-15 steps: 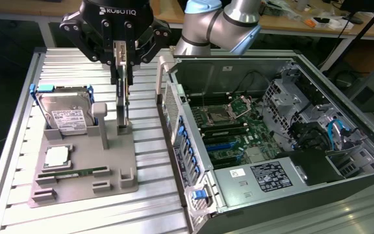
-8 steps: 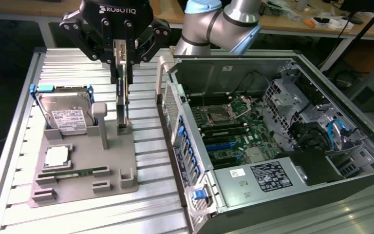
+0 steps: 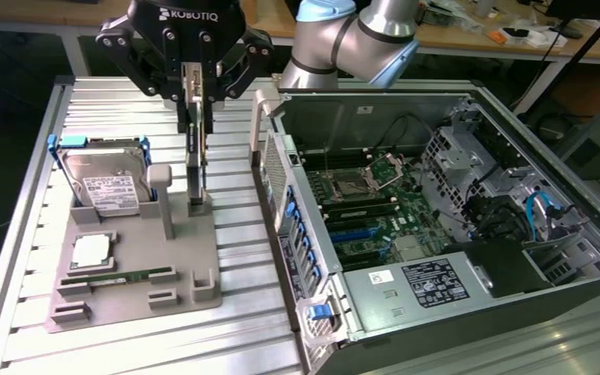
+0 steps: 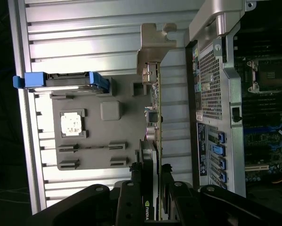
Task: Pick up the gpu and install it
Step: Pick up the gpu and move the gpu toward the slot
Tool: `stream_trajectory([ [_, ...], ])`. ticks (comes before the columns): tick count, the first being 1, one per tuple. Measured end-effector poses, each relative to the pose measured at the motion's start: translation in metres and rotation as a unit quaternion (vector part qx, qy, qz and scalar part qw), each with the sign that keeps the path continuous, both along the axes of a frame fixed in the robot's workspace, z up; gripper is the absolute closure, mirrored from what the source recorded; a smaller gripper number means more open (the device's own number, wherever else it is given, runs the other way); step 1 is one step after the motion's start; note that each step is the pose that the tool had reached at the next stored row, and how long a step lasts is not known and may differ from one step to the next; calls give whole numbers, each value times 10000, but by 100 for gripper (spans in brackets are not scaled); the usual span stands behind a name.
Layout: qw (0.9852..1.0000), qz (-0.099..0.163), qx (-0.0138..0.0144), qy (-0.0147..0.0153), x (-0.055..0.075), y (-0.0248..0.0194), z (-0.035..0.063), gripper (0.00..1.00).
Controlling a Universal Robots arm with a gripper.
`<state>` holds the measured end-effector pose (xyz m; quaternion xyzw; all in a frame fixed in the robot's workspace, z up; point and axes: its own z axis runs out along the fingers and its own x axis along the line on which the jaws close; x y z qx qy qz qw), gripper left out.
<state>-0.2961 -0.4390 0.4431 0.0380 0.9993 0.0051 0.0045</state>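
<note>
On the exterior view's left a hard drive point(image 3: 104, 183) in a blue frame stands at the back of a gray holder tray point(image 3: 133, 301), w/ a CPU chip point(image 3: 91, 248) and a thin RAM stick point(image 3: 123, 276) lying in front of it. Next comes the gpu point(image 3: 197, 183). It stands up on its edge in a slot of the tray, and the gripper point(image 3: 198, 125) comes down on it from above, jaws narrow and pinching the card's top from both sides. The card's bottom looks seated in the slot, so the pick is not done yet. To do it well, I think the grip should sit flat on both faces, and the pull should go straight up w/ no twist, b/c a tilt could jam the card in the slot. On the right lies the open PC case point(image 3: 550, 117), its motherboard point(image 3: 383, 211) facing up. It all rests on a ribbed metal table point(image 3: 123, 101). Behind are wood benches point(image 3: 467, 39) w/ small stuff on them.
</note>
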Motion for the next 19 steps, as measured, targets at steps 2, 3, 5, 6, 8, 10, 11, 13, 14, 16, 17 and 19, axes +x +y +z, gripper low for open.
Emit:
stream_trajectory([
  [2, 10000, 0, 0, 0, 0, 7, 0, 73],
  [3, 10000, 0, 0, 0, 0, 13, 0, 73],
  [5, 10000, 0, 0, 0, 0, 16, 0, 73],
  [6, 10000, 0, 0, 0, 0, 19, 0, 73],
  [8, 10000, 0, 0, 0, 0, 27, 0, 73],
  [10, 10000, 0, 0, 0, 0, 32, 0, 73],
  [11, 10000, 0, 0, 0, 0, 36, 0, 73],
  [13, 10000, 0, 0, 0, 0, 43, 0, 73],
  [14, 10000, 0, 0, 0, 0, 46, 0, 73],
  [16, 10000, 0, 0, 0, 0, 54, 0, 73],
  [17, 10000, 1, 0, 0, 0, 56, 0, 73],
  [19, 10000, 0, 0, 0, 0, 62, 0, 73],
])
